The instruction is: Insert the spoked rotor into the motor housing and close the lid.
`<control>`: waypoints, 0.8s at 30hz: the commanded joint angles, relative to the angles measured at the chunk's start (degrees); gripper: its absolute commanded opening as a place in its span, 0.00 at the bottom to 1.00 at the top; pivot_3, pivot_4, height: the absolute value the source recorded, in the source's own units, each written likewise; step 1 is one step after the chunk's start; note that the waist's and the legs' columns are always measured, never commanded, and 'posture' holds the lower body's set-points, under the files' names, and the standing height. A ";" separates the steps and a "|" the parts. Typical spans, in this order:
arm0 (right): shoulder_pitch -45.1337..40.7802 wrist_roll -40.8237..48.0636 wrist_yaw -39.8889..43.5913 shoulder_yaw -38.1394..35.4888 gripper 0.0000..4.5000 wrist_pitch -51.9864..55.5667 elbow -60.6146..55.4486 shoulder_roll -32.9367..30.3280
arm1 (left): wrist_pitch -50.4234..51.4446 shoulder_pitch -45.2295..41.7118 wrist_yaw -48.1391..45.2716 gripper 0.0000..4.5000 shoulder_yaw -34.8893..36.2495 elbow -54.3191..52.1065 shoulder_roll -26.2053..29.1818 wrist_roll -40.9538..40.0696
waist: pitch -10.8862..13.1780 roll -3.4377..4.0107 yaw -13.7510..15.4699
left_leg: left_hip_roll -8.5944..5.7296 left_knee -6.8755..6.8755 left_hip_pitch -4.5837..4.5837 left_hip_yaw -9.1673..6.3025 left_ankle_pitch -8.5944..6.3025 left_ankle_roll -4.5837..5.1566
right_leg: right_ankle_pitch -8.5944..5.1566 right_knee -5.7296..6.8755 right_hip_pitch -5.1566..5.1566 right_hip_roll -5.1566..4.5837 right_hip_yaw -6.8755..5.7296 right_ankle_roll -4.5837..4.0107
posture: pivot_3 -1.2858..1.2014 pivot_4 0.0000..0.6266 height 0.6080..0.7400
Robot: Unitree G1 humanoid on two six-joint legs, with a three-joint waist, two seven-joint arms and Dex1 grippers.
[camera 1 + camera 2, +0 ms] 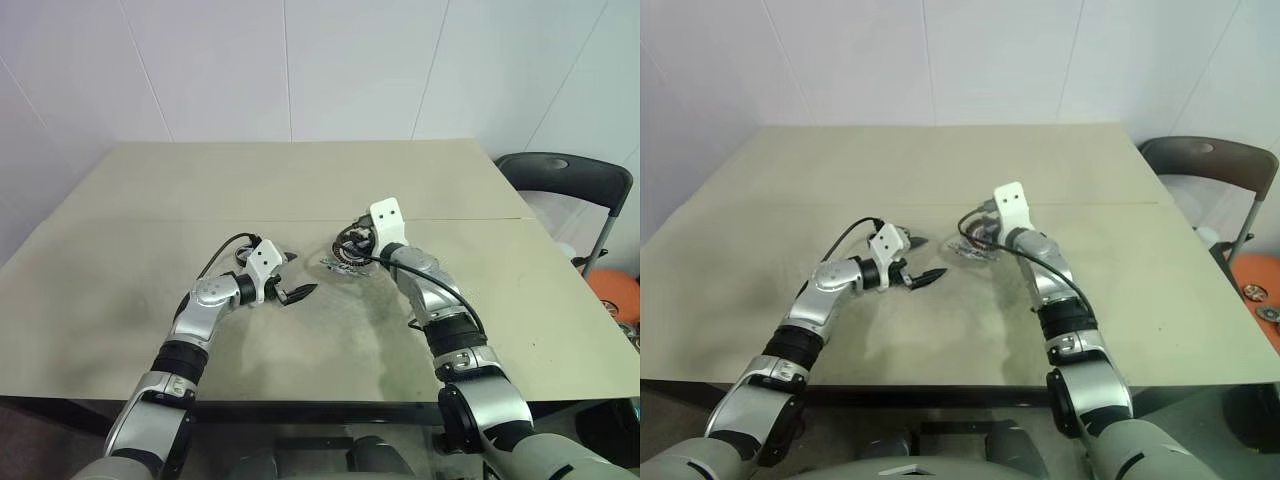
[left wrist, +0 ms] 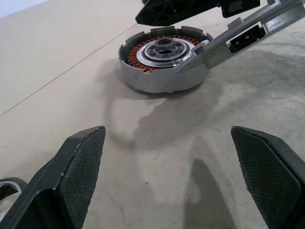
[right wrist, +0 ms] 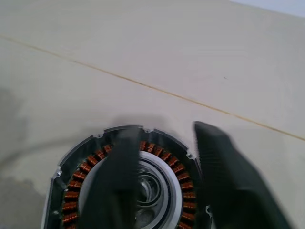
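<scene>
The motor housing [image 2: 159, 71] sits on the table with its top uncovered, showing orange windings around a silvery centre. My right gripper [image 3: 164, 131] hovers just over its far rim. Its black fingers [image 2: 171, 10] stand a little apart with nothing between them. A grey slotted bar [image 2: 238, 36] slants across the housing's rim below those fingers. I cannot tell whether it is the lid or part of the hand. My left gripper [image 1: 295, 277] is wide open and empty, low over the table to the left of the housing [image 1: 345, 258]. The spoked rotor is in the housing.
The beige table [image 1: 300, 190] has a seam running across its middle. A dark folding chair [image 1: 565, 175] stands off its right far corner, with an orange object [image 1: 615, 290] on the floor beside it. A dark curved edge [image 2: 7, 187] lies by my left finger.
</scene>
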 commanded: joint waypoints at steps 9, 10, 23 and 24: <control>0.40 -2.27 0.40 2.76 0.01 1.20 -3.93 -0.78 | -0.79 -0.71 0.12 1.00 0.18 -0.61 0.04 0.02 | 0.00 0.00 0.00 | 0.00 0.01 0.00 0.00 0.00 0.00 | 0.00 0.02 0.00 0.00 0.00 0.00 | 0.52 0.00 1.00; 0.49 -3.83 0.07 3.97 0.01 0.91 -3.74 -1.36 | -0.82 -0.69 0.08 1.00 0.18 -0.65 0.04 0.02 | 0.00 0.00 0.00 | 0.00 0.01 0.00 0.00 0.00 0.00 | 0.00 0.02 0.00 0.00 0.00 0.00 | 0.52 0.00 1.00; 0.96 -9.08 -0.44 7.78 0.01 0.82 -3.70 -2.84 | -0.43 -0.14 -0.14 1.00 -0.04 -1.92 -0.10 -0.11 | 0.00 0.00 0.03 | 0.00 0.02 0.01 0.00 0.00 0.00 | 0.00 0.02 0.01 0.00 0.00 0.00 | 0.52 0.00 1.00; 1.04 -9.36 -0.34 7.98 0.01 0.81 -3.73 -2.94 | -0.38 -0.02 -0.10 1.00 -0.05 -2.09 -0.09 -0.11 | 0.00 -0.01 0.03 | 0.00 0.02 0.01 0.00 0.00 0.00 | 0.00 0.02 0.01 0.00 0.00 0.00 | 0.52 0.00 1.00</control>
